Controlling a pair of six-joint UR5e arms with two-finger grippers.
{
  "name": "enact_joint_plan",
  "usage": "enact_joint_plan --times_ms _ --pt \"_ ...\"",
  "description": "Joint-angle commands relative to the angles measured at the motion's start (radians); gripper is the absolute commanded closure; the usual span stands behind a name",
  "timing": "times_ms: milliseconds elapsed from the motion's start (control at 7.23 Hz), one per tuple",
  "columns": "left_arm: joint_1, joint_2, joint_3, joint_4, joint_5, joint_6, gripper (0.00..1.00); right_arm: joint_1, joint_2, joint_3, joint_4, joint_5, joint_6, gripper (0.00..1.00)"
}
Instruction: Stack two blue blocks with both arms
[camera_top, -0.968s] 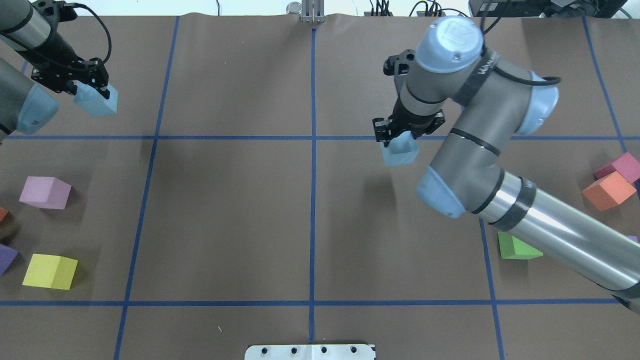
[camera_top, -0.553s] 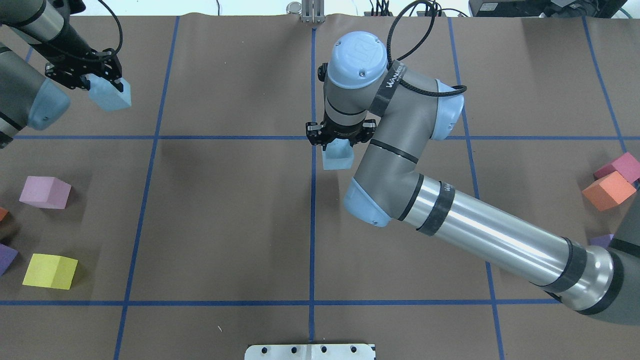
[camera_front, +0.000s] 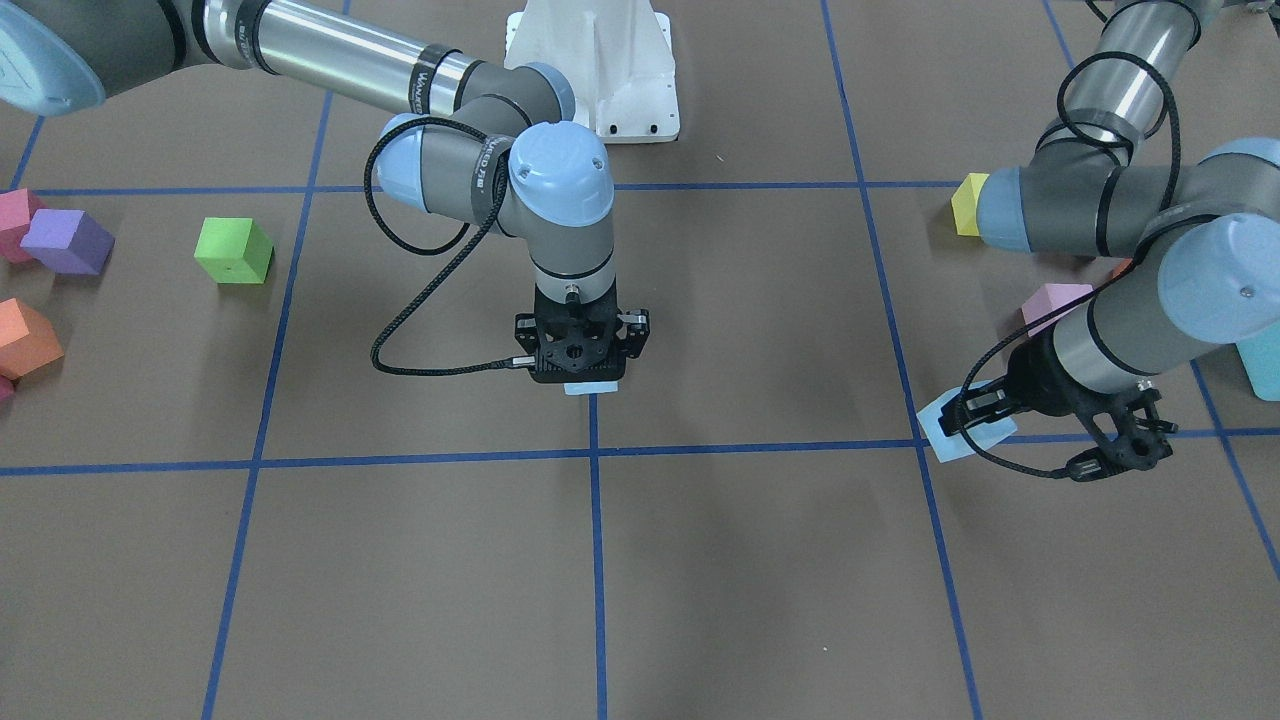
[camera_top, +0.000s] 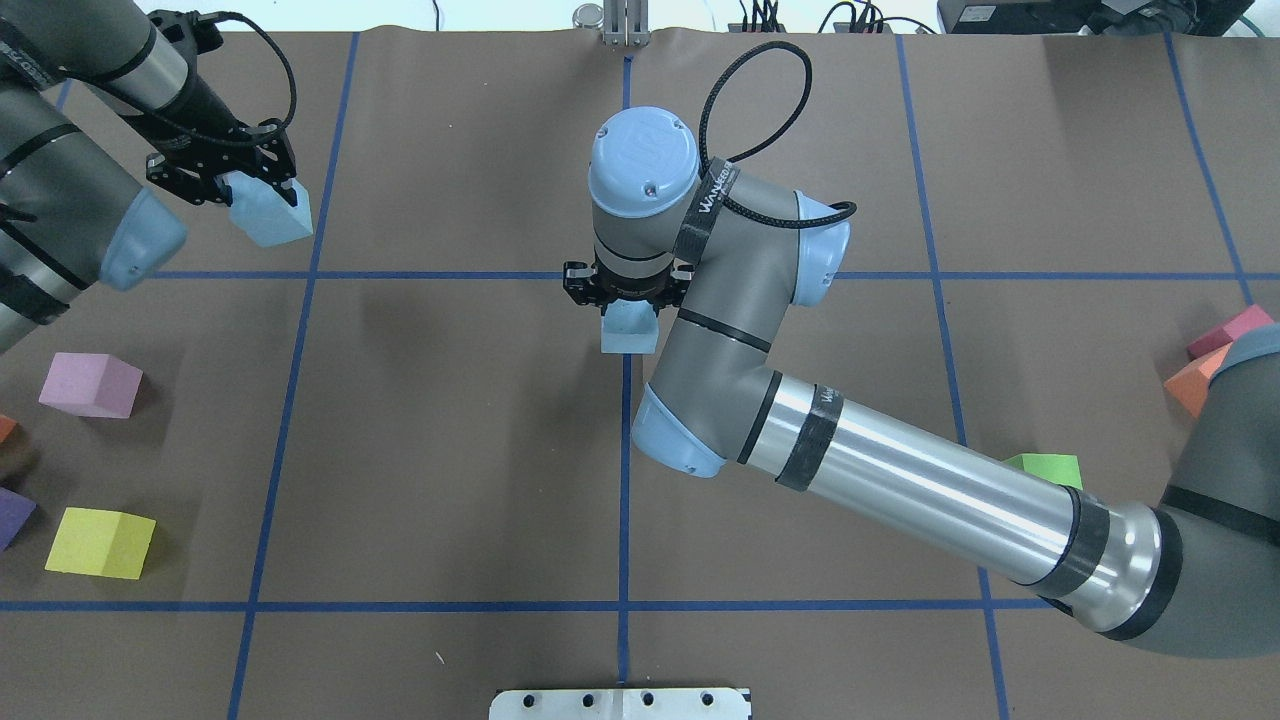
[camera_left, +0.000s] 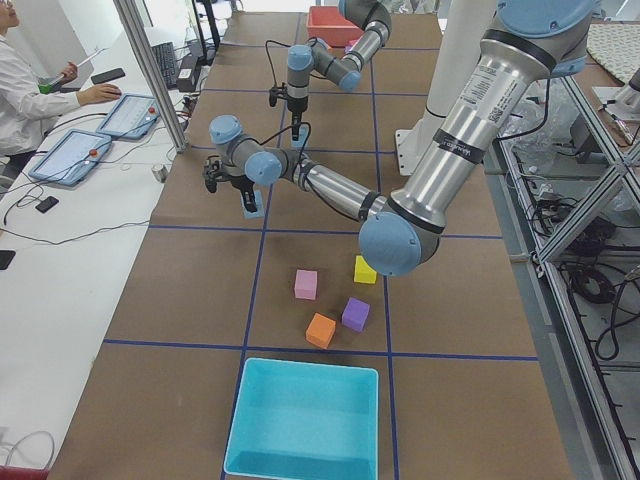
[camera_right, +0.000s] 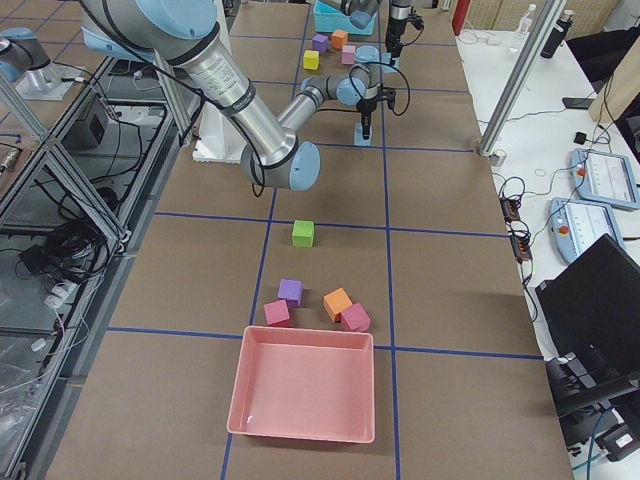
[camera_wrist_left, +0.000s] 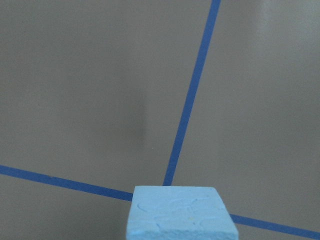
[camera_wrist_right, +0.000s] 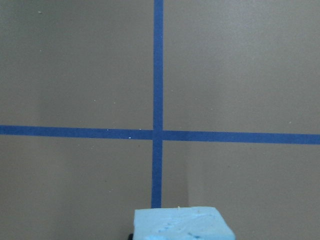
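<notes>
my right end effector (camera_top: 627, 300) points straight down and is clenched on a pale blue block (camera_top: 628, 336) at the middle of the brown surface (camera_top: 450, 450), right by the central crossing of blue tape lines. i cannot tell whether that block touches the surface. my left end effector (camera_top: 243, 188) points almost straight down and grips the other blue block (camera_top: 272, 217) near the tape crossing on my left, well apart from the first. a pink cube (camera_top: 90, 384) and a yellow cube (camera_top: 100, 542) lie nearer my base.
</notes>
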Motion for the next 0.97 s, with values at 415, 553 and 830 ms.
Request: enact_joint_plan --times_ms 415,553,830 --pt "0.073 -0.051 -0.029 0.0 0.005 -0.162 0.52 -0.022 0.024 -0.038 -0.001 -0.024 0.028 0.0" --pt "0.076 -0.063 -0.032 0.0 0.005 -0.189 0.52 -0.02 0.023 -0.038 -0.001 -0.023 0.028 0.0" --pt "0.117 -0.098 -0.044 0.001 0.006 -0.257 0.52 0.021 0.021 0.026 -0.01 -0.003 0.027 0.0"
